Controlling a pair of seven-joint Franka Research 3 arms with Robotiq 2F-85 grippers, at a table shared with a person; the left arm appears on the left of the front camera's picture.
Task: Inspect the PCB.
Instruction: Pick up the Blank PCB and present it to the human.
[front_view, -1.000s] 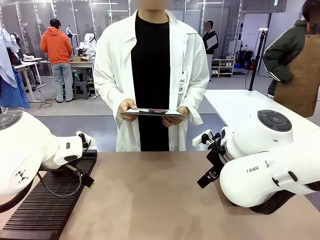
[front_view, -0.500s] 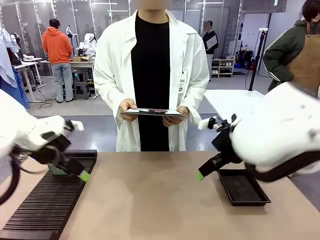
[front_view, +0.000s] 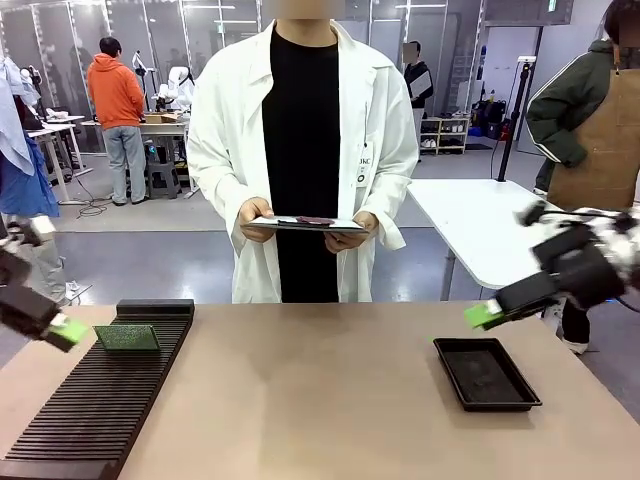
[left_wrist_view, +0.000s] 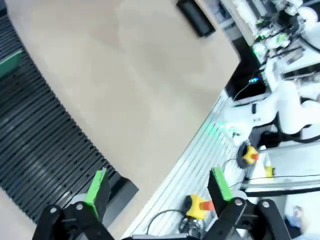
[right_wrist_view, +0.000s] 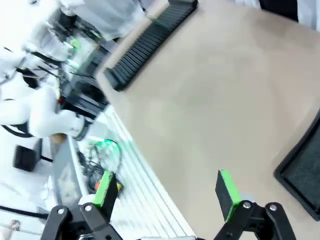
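Reach favours the left arm here. The PCB (front_view: 127, 337) rests on the black ribbed rack (front_view: 90, 410), near the rack's far end, its long side running across the rack's width, along the ribs. The left gripper (front_view: 62, 329) hangs just off the rack's left edge, near the board but well above it, jaws spread wide and empty. The right gripper (front_view: 484, 315) is well apart from the rack, beyond the black tray (front_view: 485, 372), and is likewise wide open, holding nothing. From the left gripper's fingers the board lies to the right, but the arm is drawing up and away from it.
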